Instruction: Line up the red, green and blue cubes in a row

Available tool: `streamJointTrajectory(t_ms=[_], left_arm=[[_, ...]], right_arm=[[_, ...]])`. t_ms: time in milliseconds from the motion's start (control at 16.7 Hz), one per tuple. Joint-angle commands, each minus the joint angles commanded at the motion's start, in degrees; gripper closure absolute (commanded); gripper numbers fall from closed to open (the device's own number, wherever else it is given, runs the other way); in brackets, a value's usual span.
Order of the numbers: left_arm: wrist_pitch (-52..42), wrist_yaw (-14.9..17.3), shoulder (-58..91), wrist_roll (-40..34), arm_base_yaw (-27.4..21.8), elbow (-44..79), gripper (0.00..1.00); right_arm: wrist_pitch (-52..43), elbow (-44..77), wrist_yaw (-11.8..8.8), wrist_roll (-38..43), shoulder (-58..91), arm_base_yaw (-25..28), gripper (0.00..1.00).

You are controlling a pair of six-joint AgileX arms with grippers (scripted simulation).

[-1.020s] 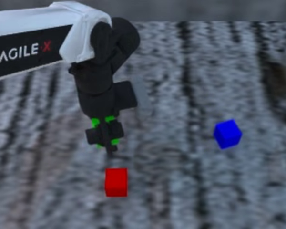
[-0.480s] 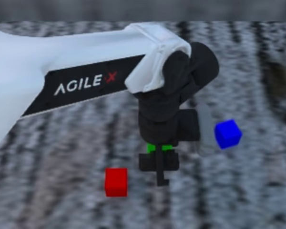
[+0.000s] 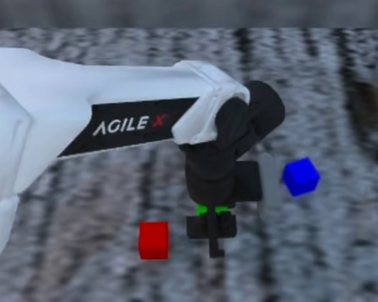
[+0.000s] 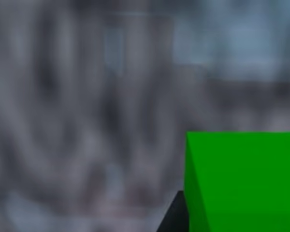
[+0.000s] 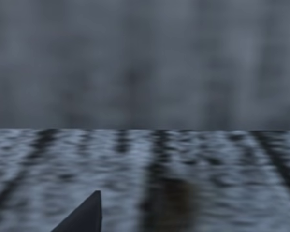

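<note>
Grey streaked table [image 3: 340, 251] carried the red cube [image 3: 153, 240] and blue cube [image 3: 300, 176] well apart, while the left gripper [image 3: 212, 228], clamped on the green cube [image 3: 211, 209], had dropped slightly since half a second earlier, so lowering and release between them came next; the right arm was out of the top view.

My left arm [image 3: 82, 113] wears a smooth, glossy white shell; its gripper [image 3: 212, 228] is matt black. The cubes look plain and matt. The table [image 3: 340, 251] seems rough, woven grey, though it's blurry.
</note>
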Motion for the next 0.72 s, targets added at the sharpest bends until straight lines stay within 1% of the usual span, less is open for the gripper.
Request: streamJointTrajectory(t_ms=[180,420,720], left_arm=[[4.87,0.02,2.09,0.21,-0.41,-2.98,1.0],[5.4,0.02,2.39,0.23,-0.46,-3.35,1.0],[5.4,0.02,2.39,0.23,-0.46,-3.35,0.62]], right_arm=[[0.0,0.0,0.0,0.0,0.0,0.0,0.0],[0.0,0.0,0.0,0.0,0.0,0.0,0.0],[0.0,0.0,0.0,0.0,0.0,0.0,0.0]])
